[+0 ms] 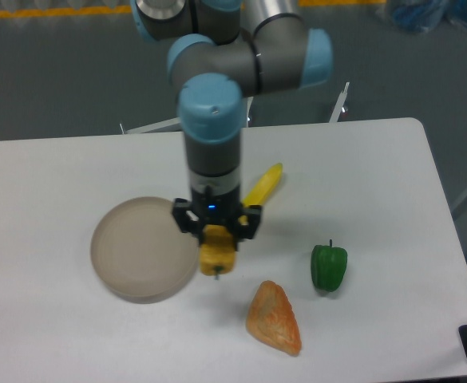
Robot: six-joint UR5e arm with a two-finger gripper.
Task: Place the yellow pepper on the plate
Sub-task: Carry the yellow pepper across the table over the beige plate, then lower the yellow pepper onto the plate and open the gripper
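One broad white surface (73, 335) carries everything, leaving the arm room to work from above. Next in size, the plate (133, 255) lies flat at the left, its face bare, so the placing is judged not yet done. An orange wedge (274, 317), a green pepper (329, 266) and a slim yellow piece (264, 184) lie apart to the right, clear of the route. The claw (216, 235) points straight down, pinching the yellow pepper (217, 257) stem-down just beside the plate's right rim; it hangs clear of the surface.
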